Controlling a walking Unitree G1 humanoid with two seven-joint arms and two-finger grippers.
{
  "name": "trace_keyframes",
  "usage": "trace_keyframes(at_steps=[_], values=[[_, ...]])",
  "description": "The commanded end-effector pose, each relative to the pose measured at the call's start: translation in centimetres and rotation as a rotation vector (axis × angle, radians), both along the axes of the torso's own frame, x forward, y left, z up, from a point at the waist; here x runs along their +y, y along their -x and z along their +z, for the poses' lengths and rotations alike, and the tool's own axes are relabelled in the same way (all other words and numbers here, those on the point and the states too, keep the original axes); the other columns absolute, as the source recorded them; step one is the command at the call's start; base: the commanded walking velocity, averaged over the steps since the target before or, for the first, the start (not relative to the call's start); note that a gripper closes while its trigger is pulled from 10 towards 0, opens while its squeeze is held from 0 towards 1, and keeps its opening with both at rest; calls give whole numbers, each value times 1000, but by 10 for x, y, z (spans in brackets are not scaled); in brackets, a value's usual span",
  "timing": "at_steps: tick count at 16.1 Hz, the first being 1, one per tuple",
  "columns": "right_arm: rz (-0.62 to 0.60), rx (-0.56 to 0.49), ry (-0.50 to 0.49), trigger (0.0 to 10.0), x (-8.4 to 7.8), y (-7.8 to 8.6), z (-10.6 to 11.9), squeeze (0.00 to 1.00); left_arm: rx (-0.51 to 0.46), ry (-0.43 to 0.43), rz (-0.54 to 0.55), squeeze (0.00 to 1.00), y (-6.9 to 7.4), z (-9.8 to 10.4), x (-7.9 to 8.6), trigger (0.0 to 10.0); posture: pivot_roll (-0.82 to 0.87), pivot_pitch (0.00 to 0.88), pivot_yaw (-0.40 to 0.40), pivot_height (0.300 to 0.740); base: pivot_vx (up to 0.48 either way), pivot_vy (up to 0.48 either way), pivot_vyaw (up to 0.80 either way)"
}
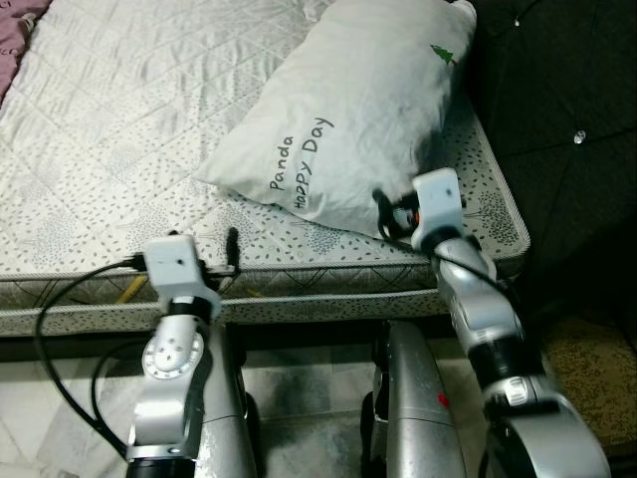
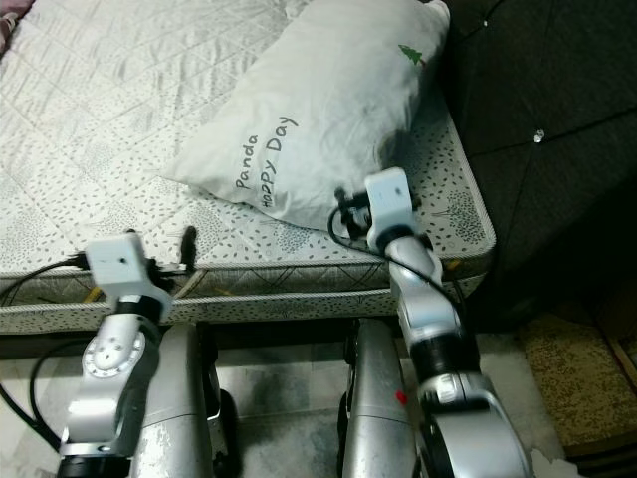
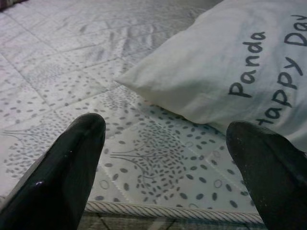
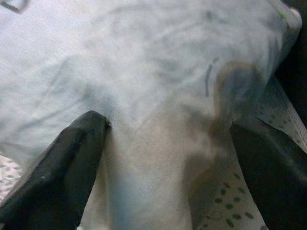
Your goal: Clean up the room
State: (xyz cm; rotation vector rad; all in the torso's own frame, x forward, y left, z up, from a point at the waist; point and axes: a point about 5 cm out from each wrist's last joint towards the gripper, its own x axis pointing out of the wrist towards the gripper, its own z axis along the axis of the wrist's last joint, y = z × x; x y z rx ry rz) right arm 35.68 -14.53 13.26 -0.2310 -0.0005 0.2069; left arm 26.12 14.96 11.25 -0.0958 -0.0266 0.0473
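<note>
one pillow (image 1: 348,119) lies across the bed (image 1: 119,129) in the upper middle of the frame. right gripper (image 4: 168,143), fingers spread, presses at its near edge; left gripper (image 3: 168,158) hovers released beside it. likely step: grasping; next, close the right.

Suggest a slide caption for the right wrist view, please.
Right gripper open, fingers against the white pillow on the mattress.

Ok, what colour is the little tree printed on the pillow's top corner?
Green. The small tree on the white pillow shows best in the left eye view.
</note>
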Motion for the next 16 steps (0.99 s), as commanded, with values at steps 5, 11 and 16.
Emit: trace_keyframes(at_steps=[5,11,16], values=[[-114,237,-44,10000,-13,3,-44,0,28,-10,1,0,8,-4,0,10000,50,189,29,515,0,0,0],[-119,300,-169,0,15,-6,-47,0,41,-15,-3,0,12,-1,4,10000,98,217,36,515,0,0,0],[-97,296,-253,0,33,-11,-40,0,43,-15,6,0,6,1,7,10000,96,230,33,515,0,0,0]])
